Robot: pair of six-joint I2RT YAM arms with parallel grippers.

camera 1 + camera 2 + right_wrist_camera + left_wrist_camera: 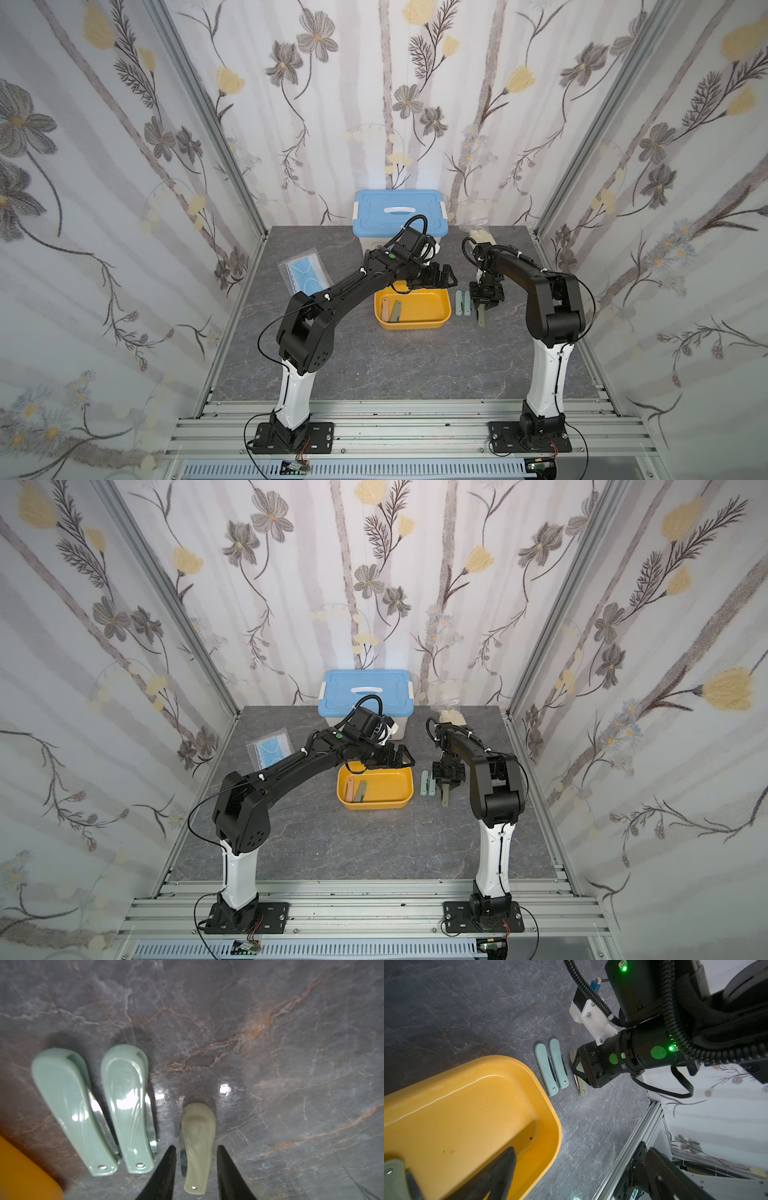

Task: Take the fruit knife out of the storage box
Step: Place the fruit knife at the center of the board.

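Looking at the right gripper (485, 306): holding or let go? [kim]

Let go, I'd say. It points straight down, just right of the storage box (411, 325) in both top views. Its jaws straddle a beige fruit knife (198, 1142) lying flat on the desk (374, 365), with a sliver of gap on each side, so it's not clamped. Reads as a set-down. [lee]

Why that spot? [kim]

It's a row. Two teal fruit knives (70, 1109) lie parallel between the beige one and the box, close but apart. Likely keeps the removed ones tidy and clear of the box. [lee]

Other side? [kim]

The left gripper (436, 277) hovers over the box's upper right corner in frame, jaws spread wide, nothing in them. Probably staged for the next pick. [lee]

Count? [kim]

Five knives, all folded. Three are on the desk and two are inside the box at its left end: a pinkish knife (386, 309) and a grey-green knife (397, 311), side by side. One yellow box. One lidded white box (399, 216) above centre. One mask bag (303, 274) left of centre. Job's not finished, by my read. [lee]
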